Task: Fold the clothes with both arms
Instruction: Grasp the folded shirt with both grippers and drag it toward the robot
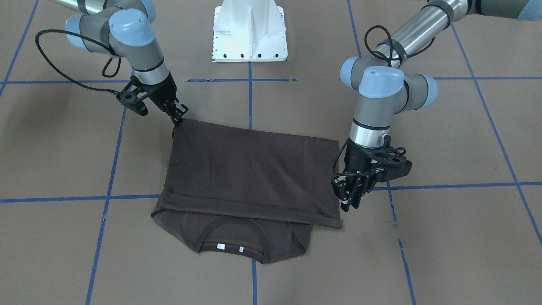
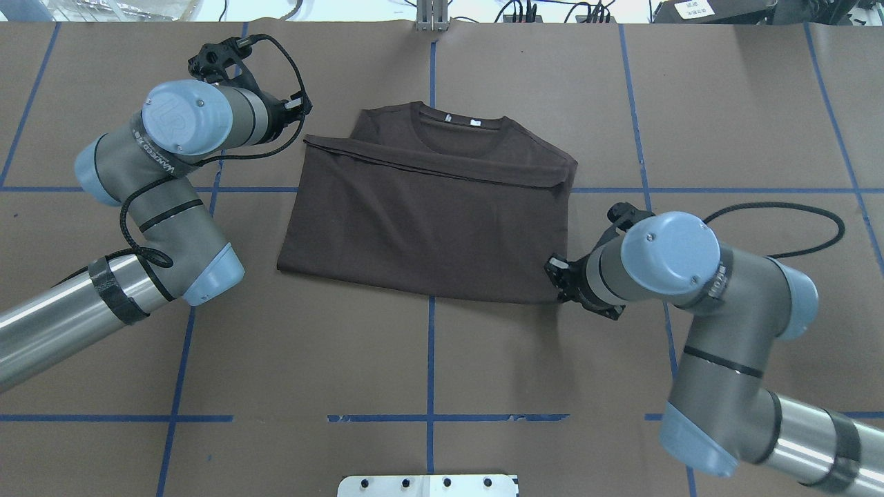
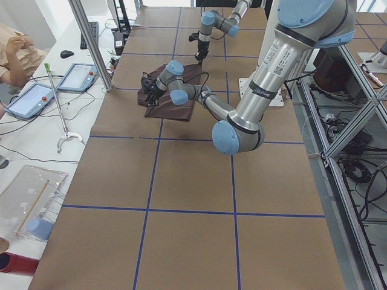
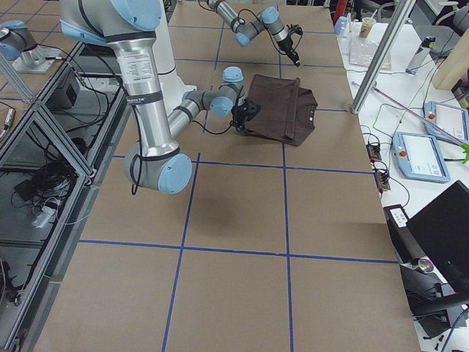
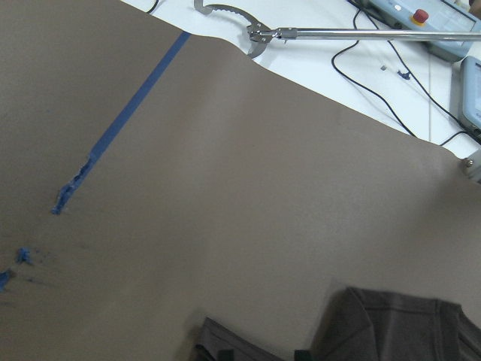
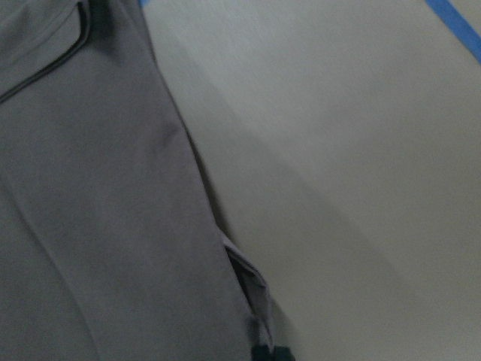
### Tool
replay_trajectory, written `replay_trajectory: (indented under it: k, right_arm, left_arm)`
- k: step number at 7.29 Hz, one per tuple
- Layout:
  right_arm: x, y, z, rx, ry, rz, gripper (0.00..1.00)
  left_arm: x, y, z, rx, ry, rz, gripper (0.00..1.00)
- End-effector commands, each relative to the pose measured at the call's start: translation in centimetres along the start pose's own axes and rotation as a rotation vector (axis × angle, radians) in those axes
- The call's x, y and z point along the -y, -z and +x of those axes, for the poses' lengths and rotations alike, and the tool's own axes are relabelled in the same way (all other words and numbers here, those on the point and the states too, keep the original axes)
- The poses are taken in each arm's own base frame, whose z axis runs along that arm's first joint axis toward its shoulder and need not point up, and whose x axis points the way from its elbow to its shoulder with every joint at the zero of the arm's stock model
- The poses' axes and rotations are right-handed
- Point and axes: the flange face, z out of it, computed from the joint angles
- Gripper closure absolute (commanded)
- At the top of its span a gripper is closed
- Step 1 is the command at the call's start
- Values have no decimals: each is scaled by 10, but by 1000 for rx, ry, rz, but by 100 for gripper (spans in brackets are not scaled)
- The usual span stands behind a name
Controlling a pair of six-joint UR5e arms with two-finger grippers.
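Observation:
The dark brown T-shirt [image 1: 254, 169] [image 2: 428, 221] lies flat on the brown table, folded so its hem lies just short of the collar [image 1: 230, 237]. The white neck labels show. My left gripper [image 1: 348, 199] [image 2: 298, 112] hangs open just beside the hem's corner on my left. In the left wrist view its tips stand apart at the bottom edge, above the shirt [image 5: 398, 331]. My right gripper [image 1: 178, 116] [image 2: 556, 273] is shut on the fold's corner nearest my base. In the right wrist view the cloth [image 6: 90, 226] runs into the closed tips.
The white bolted pedestal [image 1: 250, 34] [image 2: 428, 485] stands at my side of the table. Blue tape lines [image 2: 431, 324] cross the brown surface. Beyond the far edge lie a grabber tool [image 5: 338, 31], tablets [image 3: 33, 99] and cables. A metal post [image 3: 91, 42] stands there.

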Motion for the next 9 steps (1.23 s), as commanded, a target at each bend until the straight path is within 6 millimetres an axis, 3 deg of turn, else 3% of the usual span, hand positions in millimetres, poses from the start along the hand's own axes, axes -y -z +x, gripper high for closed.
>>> replay_trajectory:
  k: [1, 2, 3, 6, 8, 9]
  right_arm:
    - [-74, 34, 65, -25, 87, -107, 100]
    - [-101, 40, 84, -56, 37, -153, 100]
    - [-132, 42, 94, -77, 12, -199, 100]
    - [-183, 49, 124, -174, 84, -261, 100]
    - [-182, 59, 124, -185, 47, -250, 0]
    - [-151, 85, 104, -130, -20, -213, 0]
  left_arm:
    - [-13, 47, 13, -90, 6, -100, 60]
    - [-32, 66, 14, -124, -2, -142, 56]
    - [-56, 77, 2, -127, 26, -177, 55]
    - [-89, 119, 10, -116, 40, -232, 54]
    - [-119, 130, -8, -50, 77, -277, 53]
    - [-148, 124, -17, -5, 116, -312, 53]
